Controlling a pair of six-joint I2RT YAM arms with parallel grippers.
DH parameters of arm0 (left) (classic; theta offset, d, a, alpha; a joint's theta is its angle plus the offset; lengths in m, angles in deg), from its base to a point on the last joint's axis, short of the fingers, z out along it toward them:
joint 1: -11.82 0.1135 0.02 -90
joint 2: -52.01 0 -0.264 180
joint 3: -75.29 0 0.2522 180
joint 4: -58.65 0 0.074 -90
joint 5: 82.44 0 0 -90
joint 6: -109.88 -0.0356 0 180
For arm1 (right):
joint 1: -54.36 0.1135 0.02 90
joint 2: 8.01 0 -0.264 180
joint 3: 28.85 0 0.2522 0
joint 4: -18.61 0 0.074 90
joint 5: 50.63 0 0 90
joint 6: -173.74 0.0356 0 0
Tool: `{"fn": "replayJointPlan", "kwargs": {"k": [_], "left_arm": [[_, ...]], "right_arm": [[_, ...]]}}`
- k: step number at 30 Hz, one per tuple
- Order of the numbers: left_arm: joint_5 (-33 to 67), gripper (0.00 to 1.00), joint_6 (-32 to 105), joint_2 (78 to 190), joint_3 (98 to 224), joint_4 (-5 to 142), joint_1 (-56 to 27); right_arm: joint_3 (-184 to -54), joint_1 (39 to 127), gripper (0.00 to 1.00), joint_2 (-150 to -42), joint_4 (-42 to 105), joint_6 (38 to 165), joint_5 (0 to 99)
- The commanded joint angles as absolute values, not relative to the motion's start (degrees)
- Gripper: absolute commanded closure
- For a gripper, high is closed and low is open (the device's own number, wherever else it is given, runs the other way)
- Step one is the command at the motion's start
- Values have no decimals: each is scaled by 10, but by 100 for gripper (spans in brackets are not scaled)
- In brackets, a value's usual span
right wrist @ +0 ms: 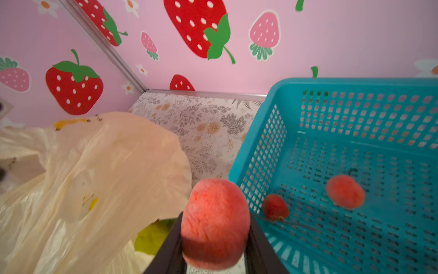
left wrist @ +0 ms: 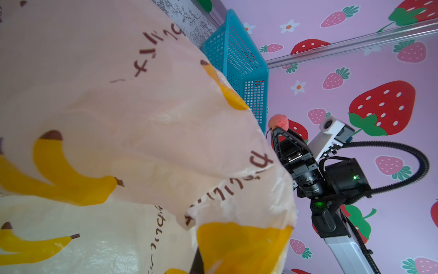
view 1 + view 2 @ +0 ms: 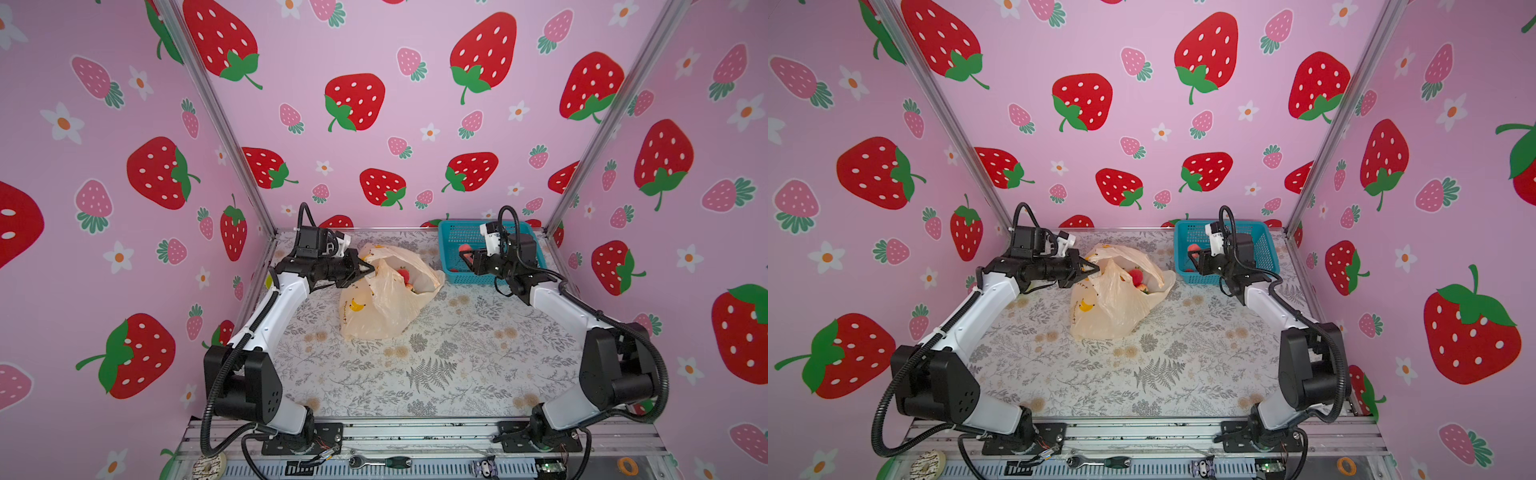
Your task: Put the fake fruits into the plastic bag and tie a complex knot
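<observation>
The peach plastic bag [image 3: 386,307] [image 3: 1108,311] lies mid-table with its mouth gaping toward the right. My left gripper [image 3: 365,269] [image 3: 1091,270] is shut on the bag's upper rim and holds it up; in the left wrist view the film [image 2: 118,118] hides the jaws. Red fake fruits [image 3: 403,275] [image 3: 1136,275] and a yellow-green one [image 1: 151,234] lie inside the bag. My right gripper [image 3: 465,257] [image 3: 1196,255] [image 1: 215,214] is shut on a round pink-red fake fruit [image 1: 215,227] [image 2: 278,121], above the basket's left edge. No knot is in view.
The blue mesh basket [image 3: 457,237] [image 3: 1187,237] [image 1: 260,147] stands at the back right, holding another pink fruit [image 1: 344,191] and a small strawberry [image 1: 275,206]. Walls close in on three sides. A ratchet wrench [image 3: 380,461] lies on the front rail.
</observation>
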State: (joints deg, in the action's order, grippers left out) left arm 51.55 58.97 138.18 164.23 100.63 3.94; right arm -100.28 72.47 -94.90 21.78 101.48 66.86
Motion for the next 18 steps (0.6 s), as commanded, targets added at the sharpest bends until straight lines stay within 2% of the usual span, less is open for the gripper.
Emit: {"fn": "replayJointPlan", "kwargs": {"k": [1, 8, 13, 18], "left_arm": [[521, 100, 593, 1371, 1640, 1000, 38], [520, 100, 594, 1370, 1638, 998, 38], [523, 100, 597, 1370, 1638, 998, 36], [521, 100, 594, 1368, 1638, 998, 33]], "right_arm": [[-936, 756, 69, -903, 179, 1020, 685], [-813, 824, 69, -883, 82, 1040, 705], [-819, 873, 70, -927, -60, 1097, 702], [-870, 898, 69, -1005, -143, 1165, 621]]}}
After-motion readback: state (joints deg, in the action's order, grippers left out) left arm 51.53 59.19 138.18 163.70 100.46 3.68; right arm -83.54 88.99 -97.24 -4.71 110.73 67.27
